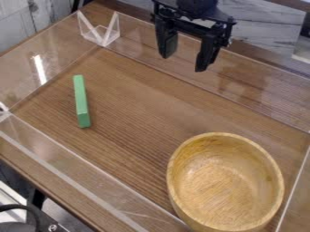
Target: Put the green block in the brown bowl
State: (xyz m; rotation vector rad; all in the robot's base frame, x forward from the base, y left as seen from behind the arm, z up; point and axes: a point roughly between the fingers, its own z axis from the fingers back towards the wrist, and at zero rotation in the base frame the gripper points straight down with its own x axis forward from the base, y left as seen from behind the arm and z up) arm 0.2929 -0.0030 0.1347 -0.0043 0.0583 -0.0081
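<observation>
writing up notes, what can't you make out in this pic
Camera view:
- arm above the claw: cut off by top edge
- dark cables, lower left: cut off by left and bottom edges
- green block: underside hidden by itself
- brown bowl: outer base hidden by its rim

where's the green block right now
In the camera view, the green block lies on the table's left side, up and left of the brown bowl.

From where I sit, my arm's gripper (187, 53) looks dark all over — near-black, angular fingers (169, 41) — finer details too small to tell.
</observation>
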